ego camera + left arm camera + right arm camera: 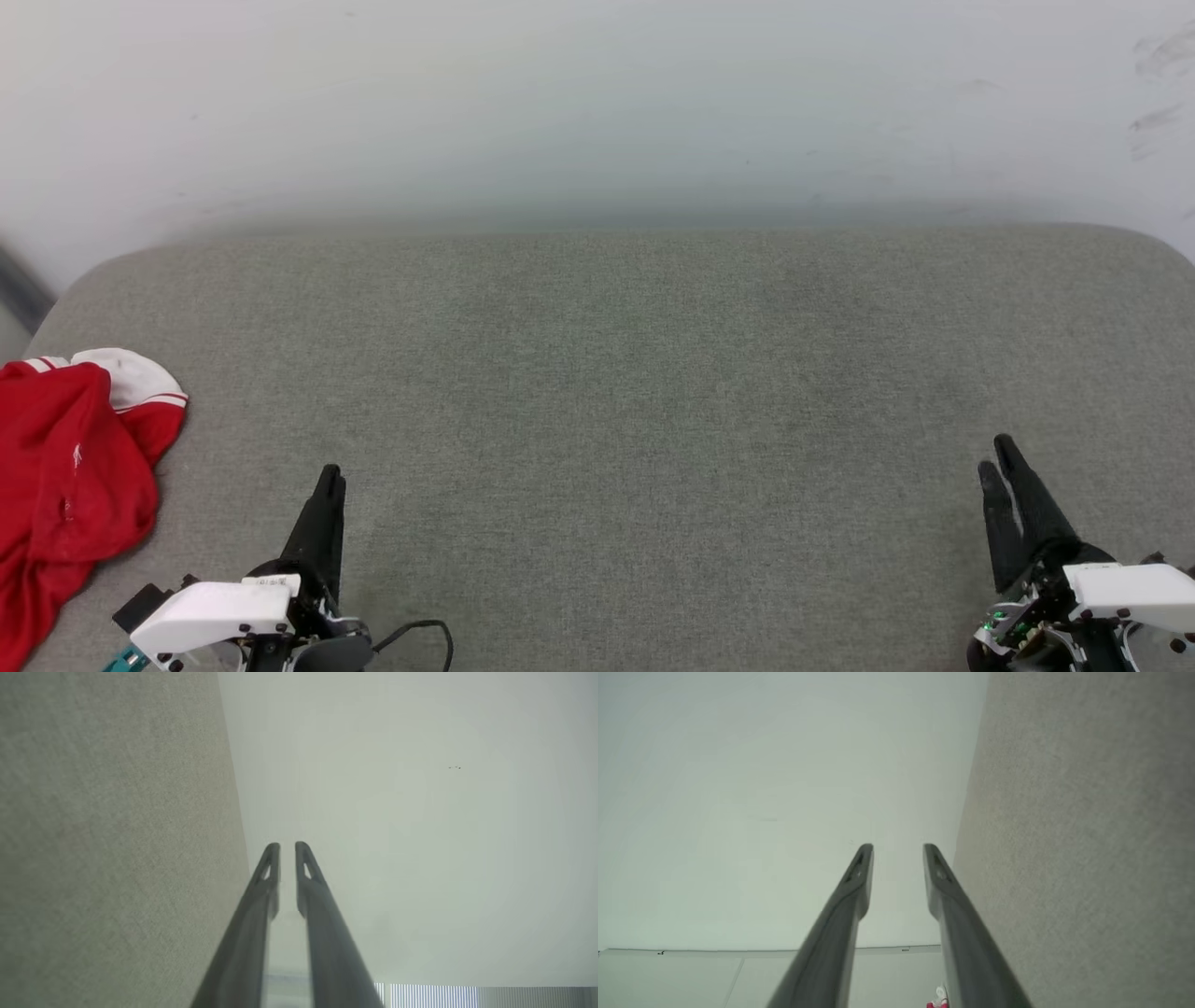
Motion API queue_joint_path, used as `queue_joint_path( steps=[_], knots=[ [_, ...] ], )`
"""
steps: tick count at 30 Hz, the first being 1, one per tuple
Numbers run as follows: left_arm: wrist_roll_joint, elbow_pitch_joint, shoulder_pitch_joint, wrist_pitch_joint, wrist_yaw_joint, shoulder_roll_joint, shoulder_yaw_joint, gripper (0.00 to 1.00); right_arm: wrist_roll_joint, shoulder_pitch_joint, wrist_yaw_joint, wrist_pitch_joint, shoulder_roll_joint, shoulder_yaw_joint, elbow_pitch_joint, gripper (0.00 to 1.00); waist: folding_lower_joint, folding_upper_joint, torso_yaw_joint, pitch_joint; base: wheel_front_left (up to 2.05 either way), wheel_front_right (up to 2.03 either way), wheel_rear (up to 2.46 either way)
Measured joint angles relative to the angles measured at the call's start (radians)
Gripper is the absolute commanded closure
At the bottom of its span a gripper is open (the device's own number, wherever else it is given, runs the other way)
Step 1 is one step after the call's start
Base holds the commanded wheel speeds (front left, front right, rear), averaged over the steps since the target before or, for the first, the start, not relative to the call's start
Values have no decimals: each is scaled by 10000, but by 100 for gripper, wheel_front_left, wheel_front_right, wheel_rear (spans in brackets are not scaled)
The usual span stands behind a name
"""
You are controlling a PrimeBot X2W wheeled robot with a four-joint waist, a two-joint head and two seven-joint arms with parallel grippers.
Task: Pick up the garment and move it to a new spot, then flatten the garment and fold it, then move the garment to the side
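Note:
The garment (70,467) is a crumpled red heap with a white, red-striped sleeve on top, lying at the far left edge of the grey fabric surface (607,373); part of it runs out of the head view. My left gripper (330,471) hovers low to the right of it, apart from the cloth. Its fingers are almost together and hold nothing, as the left wrist view also shows for the left gripper (287,845). Far to the right, my right gripper (997,457) stands open and empty, and the right wrist view shows the right gripper (897,847) with a plain gap.
A pale wall (597,112) rises behind the padded surface, whose far corners are rounded. A black cable (425,630) loops beside my left wrist. A small red and white scrap (937,1002) shows at the bottom edge of the right wrist view.

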Motion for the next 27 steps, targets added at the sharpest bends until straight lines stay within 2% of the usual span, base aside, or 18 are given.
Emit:
queue_joint_path(
  steps=[10, 15, 21, 27],
  knots=[
    [12, -228, 97, -474, 2, -17, -688, 0, -4, 196, -2, -380, 12, 82, -374, 0, 1, 0, -20, 5, 0, 0, 0],
    [372, -470, 10, -700, 0, -15, -926, 0, -282, 260, -2, -627, -17, 203, -564, 0, 2, 0, -30, 1, 0, 0, 0],
    [1476, -686, -2, -963, 0, -12, -1227, 0, -1151, 309, -2, -951, -209, 416, -780, 0, 1, 0, -31, -6, 0, 0, 0],
    [2619, -828, -8, -1193, 2, -8, -1450, 0, -2755, 403, -2, -1195, -395, 558, -1001, 0, 2, 0, -12, -20, 0, 0, 0]
  ],
)
